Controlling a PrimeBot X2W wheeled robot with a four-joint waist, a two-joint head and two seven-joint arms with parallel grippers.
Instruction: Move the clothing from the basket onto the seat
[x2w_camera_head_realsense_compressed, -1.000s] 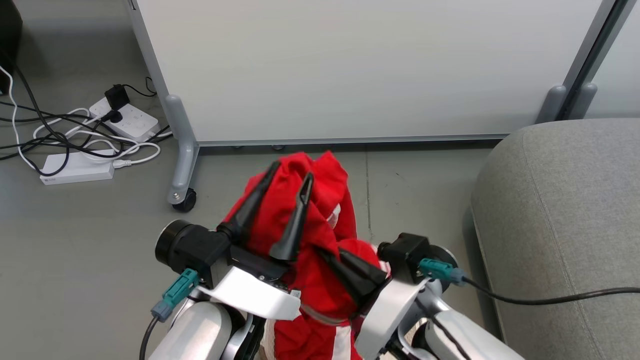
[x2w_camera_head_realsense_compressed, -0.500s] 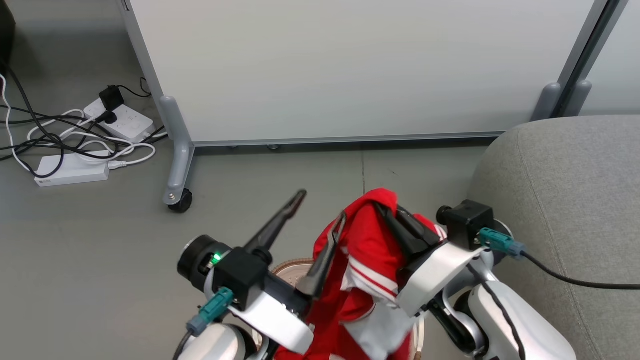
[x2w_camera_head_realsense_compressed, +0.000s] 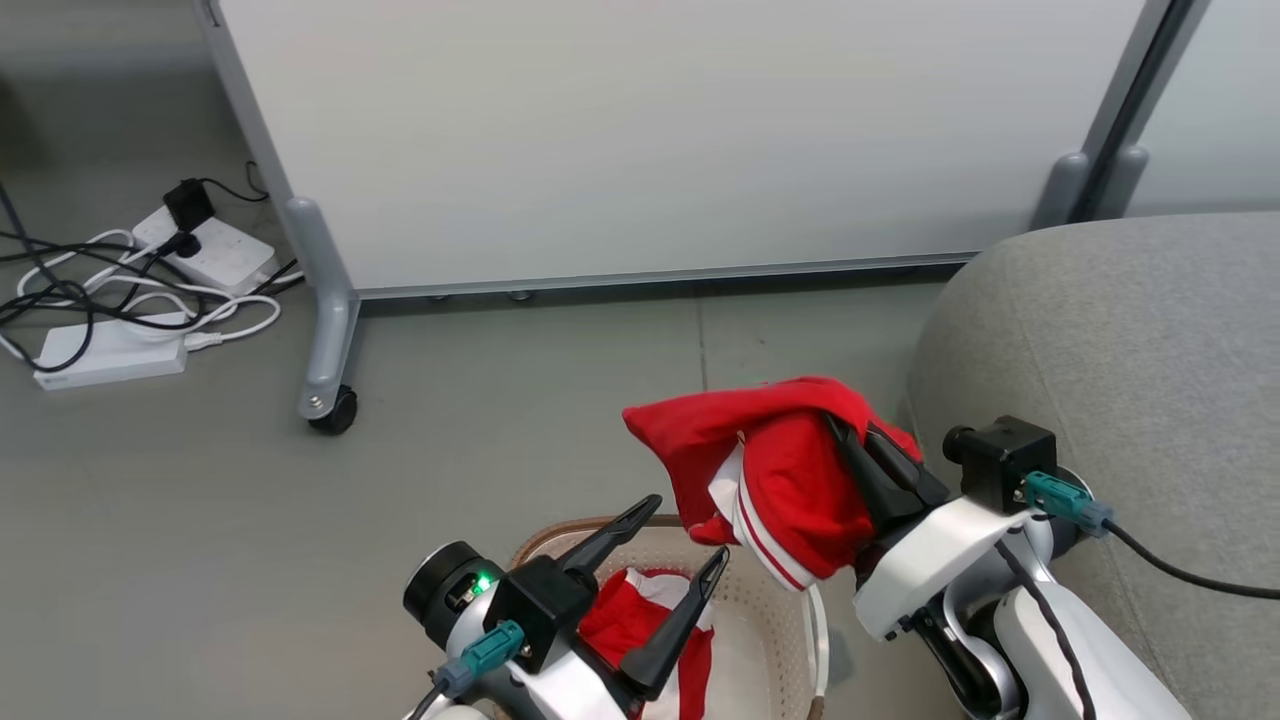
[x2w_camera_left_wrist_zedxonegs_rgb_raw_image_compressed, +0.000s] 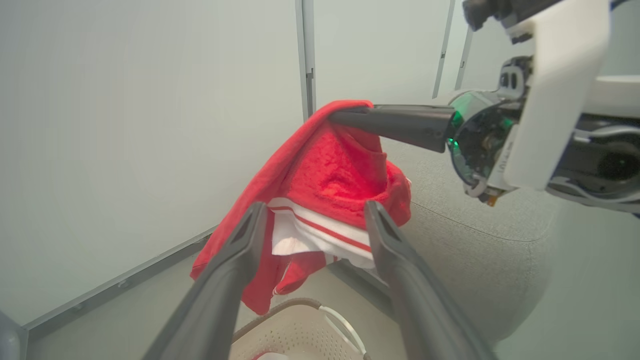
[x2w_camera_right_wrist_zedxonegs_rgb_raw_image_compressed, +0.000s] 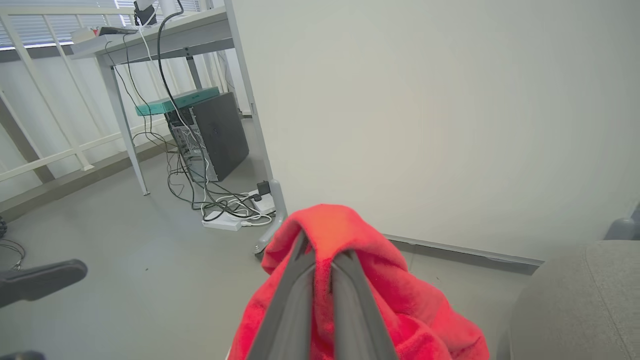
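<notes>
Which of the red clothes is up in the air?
The red garment pinched by the right gripper, hanging near the sofa. The other red garment lies down in the basket.

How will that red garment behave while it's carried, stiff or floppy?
Likely floppy: the garment droops in folds from the right gripper, jaws shut. Probably light, since one pinch holds it all. Its fuzzy nap should resist slipping, though hanging ends might snag the basket.

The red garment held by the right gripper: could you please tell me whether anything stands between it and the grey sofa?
Nothing visible does. The red garment hangs from the right gripper just beside the grey sofa, with open air between them.
</notes>
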